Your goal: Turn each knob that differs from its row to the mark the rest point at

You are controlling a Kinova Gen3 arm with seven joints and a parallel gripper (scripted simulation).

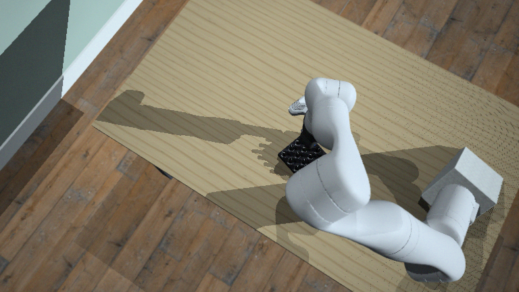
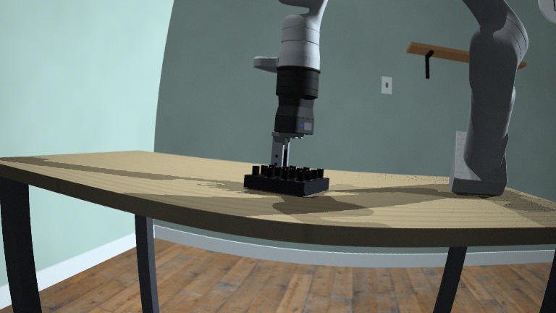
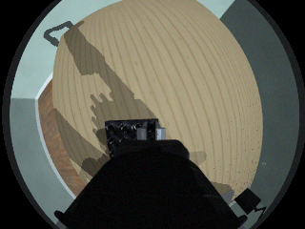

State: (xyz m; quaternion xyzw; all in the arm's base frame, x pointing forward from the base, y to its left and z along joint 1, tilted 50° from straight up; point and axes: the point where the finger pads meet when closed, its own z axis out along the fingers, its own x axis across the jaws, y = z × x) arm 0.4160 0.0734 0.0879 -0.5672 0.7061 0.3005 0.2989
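The black knob box (image 1: pixel 297 169) (image 2: pixel 270 184) stands on the table, with several black knobs on top. It also shows in the wrist view (image 3: pixel 109 124), partly covered by the gripper. My gripper (image 2: pixel 282 165) (image 3: pixel 152 128) points straight down at the far side of the box, its tips at knob height behind the nearer knobs. The fingers stand close together, one each side of a black knob near the box's edge, and look shut on it. Its name cannot be read. The knobs' white lines and marks are too small to read, and the arm covers part of the box in the top view.
The box stands on the wooden table (image 1: pixel 214 63) (image 2: pixel 135 170). Other knobs stand close to the fingers. The arm's forearm (image 1: pixel 329 181) hangs over the box's side toward the base. The grey base block (image 1: pixel 478 178) (image 2: pixel 477 184) stands at the table's right.
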